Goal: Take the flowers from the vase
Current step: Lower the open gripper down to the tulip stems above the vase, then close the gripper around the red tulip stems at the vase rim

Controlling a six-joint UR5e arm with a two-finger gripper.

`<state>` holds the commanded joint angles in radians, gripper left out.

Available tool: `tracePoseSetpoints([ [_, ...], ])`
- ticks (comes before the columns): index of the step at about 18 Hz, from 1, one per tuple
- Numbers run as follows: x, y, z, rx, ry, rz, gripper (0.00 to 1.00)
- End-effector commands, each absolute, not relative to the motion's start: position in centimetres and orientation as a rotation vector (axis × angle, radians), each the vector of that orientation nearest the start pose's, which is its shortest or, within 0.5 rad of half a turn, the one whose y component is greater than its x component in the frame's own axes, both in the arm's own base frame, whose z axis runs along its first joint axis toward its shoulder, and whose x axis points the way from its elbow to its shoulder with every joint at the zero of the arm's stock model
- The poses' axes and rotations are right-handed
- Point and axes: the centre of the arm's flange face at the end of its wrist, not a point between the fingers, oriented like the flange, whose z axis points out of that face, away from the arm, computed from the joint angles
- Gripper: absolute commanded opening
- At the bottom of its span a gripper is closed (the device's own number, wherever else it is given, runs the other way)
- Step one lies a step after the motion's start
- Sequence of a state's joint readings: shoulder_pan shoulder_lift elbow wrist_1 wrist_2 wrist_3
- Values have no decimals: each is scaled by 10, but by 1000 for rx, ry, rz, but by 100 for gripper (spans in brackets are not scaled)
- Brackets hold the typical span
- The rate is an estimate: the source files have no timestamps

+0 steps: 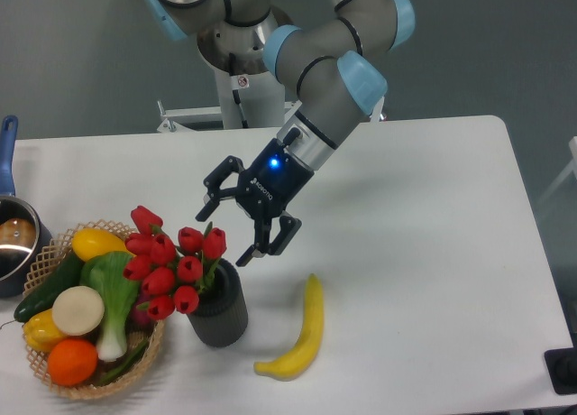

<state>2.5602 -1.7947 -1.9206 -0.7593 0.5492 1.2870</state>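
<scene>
The flowers [171, 263], a bunch of red tulip buds with green stems, stand in the vase [219, 307], a short dark ribbed cylinder at the lower left of the white table. The buds lean left over the basket. My gripper [223, 230] hangs open just above and to the right of the topmost buds, its two fingers spread wide and holding nothing. It does not touch the flowers.
A wicker basket [54, 253] with vegetables and an orange sits left of the vase, touching the flowers. A yellow banana [300, 332] lies right of the vase. A steel pot with a blue handle [11, 230] stands at the left edge.
</scene>
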Motion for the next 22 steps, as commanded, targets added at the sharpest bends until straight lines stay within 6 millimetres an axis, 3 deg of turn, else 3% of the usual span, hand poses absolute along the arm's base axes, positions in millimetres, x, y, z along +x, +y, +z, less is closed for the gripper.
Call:
tracePoseSetpoints([
  [22,-305,511,324,-2067,518,-326,100],
])
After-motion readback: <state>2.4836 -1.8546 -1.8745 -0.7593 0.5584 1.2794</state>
